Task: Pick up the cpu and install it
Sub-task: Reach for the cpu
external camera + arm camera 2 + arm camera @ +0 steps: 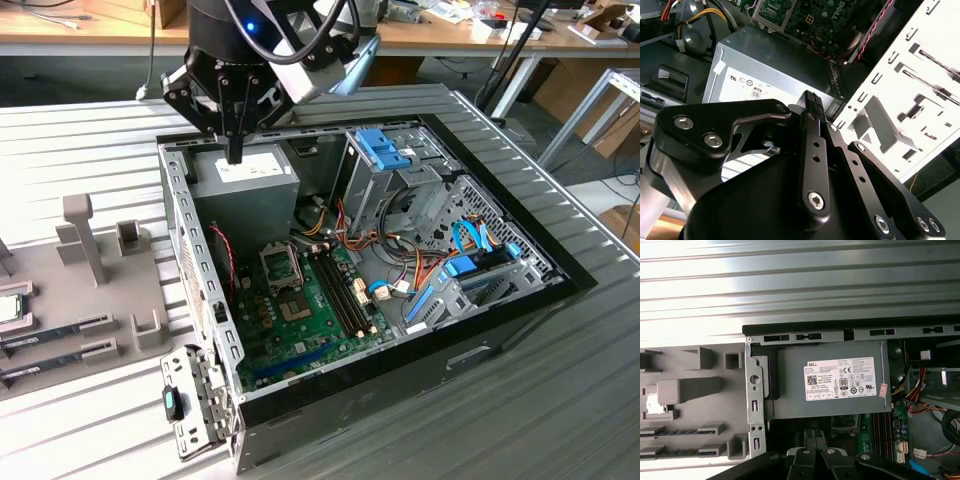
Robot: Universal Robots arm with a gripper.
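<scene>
Claw (235, 153) closed and empty above power supply (250, 173) in open computer case (192, 235), cpu (7, 308) lying apart on grey tray (110, 300)

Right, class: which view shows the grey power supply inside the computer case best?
The first wrist view: the power supply faces the camera, its whole labelled top in sight. The exterior view shows it at an angle, with the gripper partly in front. The second wrist view shows part of it beyond the gripper's linkage.

Cpu (8, 308) & tray (100, 292) cut off at exterior view's left edge.
</scene>
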